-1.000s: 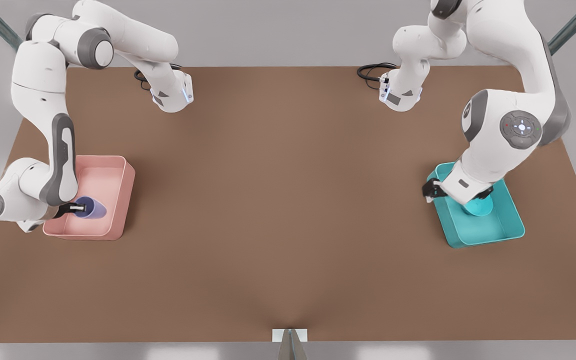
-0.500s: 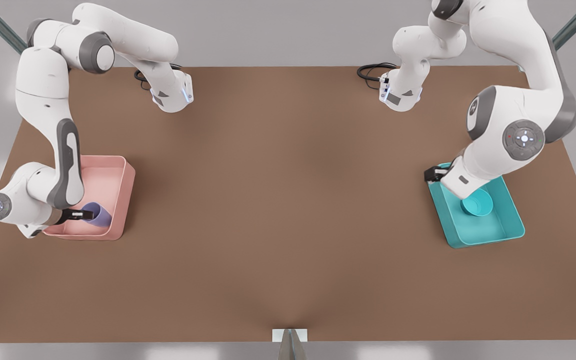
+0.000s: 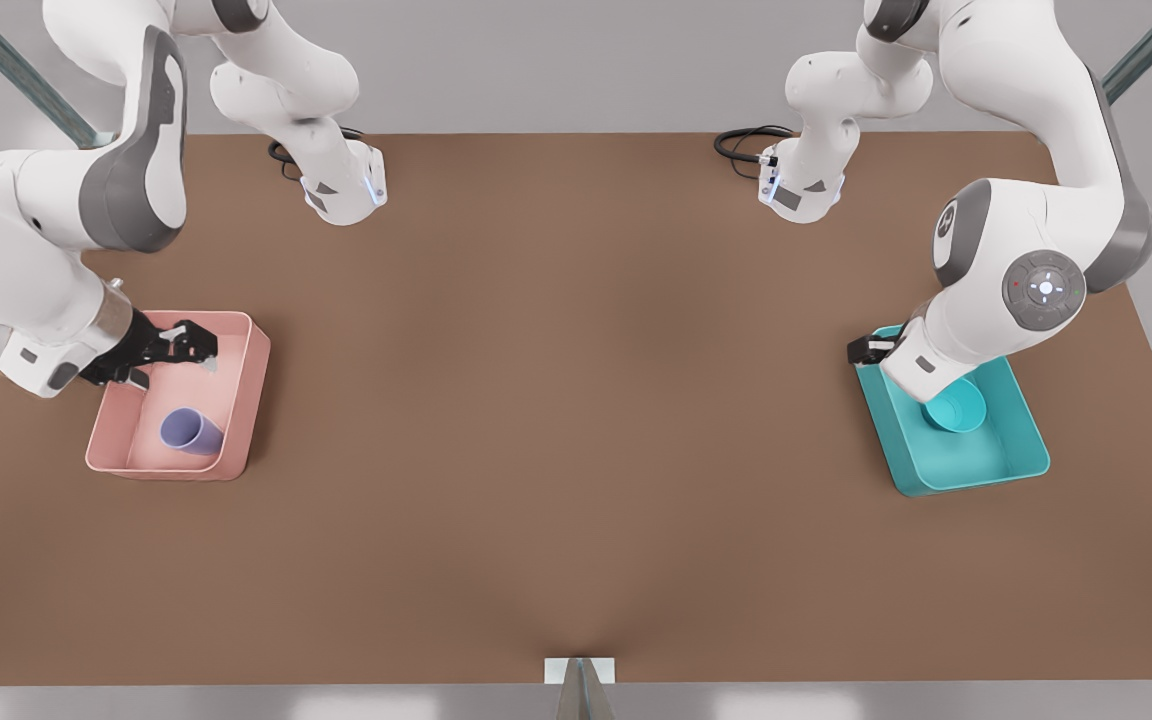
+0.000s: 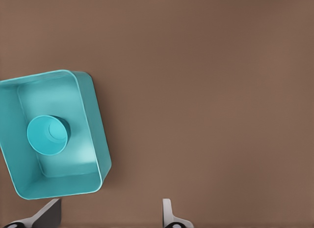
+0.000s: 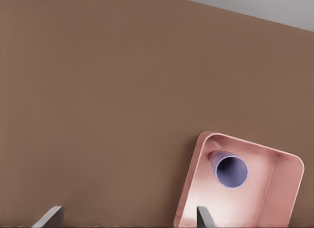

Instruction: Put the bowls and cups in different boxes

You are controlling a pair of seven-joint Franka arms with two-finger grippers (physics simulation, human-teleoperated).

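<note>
1. The pink box [image 3: 236, 400] holds the purple cup [image 3: 191, 431], standing upright below the right end effector [image 3: 198, 348], which hangs wide open and empty above the box's far end.
2. The teal box [image 3: 1021, 455] holds the teal bowl [image 3: 956, 411], upright; the left end effector [image 3: 864, 350] sits open at the box's far left corner.
3. Both boxes rest on the brown table [image 3: 576, 400], well apart.

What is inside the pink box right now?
The lavender cup stands upright in the pink box. The right gripper hangs open above the box's far end, hiding some floor there.
</note>
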